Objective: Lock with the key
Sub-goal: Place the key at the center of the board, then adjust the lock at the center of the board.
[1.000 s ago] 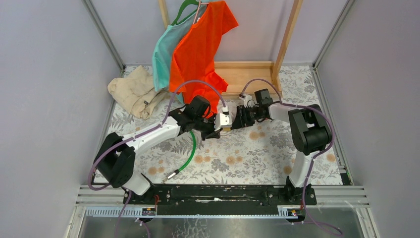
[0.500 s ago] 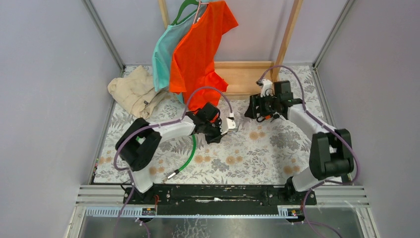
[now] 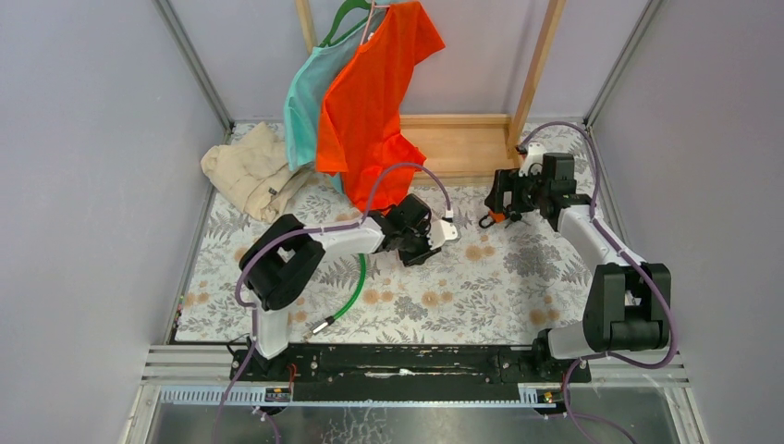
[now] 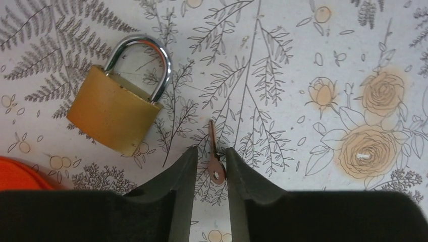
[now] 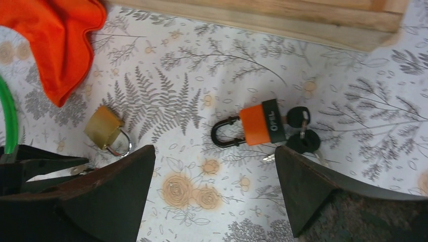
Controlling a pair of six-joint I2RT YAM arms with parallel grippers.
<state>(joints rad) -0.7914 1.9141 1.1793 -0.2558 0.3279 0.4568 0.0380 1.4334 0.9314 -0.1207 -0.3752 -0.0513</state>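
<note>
In the left wrist view a small bare metal key point(image 4: 213, 136) lies flat on the floral mat. It sits between the tips of my left gripper point(image 4: 211, 153), whose jaws stand a little apart, the key head leaning on the right finger. A brass padlock point(image 4: 113, 113) with its steel shackle pointing up rests just left of it. My right gripper point(image 5: 213, 151) hangs wide open and empty above the mat. Beyond it lies an orange-bodied padlock point(image 5: 260, 123) with a black shackle, and a bunch of black-headed keys point(image 5: 303, 136) at its end. The brass padlock point(image 5: 103, 128) shows there too.
An orange shirt point(image 3: 370, 92) and a teal one point(image 3: 305, 102) hang from the wooden rack point(image 3: 458, 143) at the back. Beige cloth point(image 3: 250, 171) lies back left. A green cable point(image 3: 349, 287) runs beside the left arm. Grey walls close in both sides.
The two grippers, together at mid-table a second ago, have parted. The right arm swung back right and opened wide. The left moved right, lowered, and its jaws loosened off the small key.
</note>
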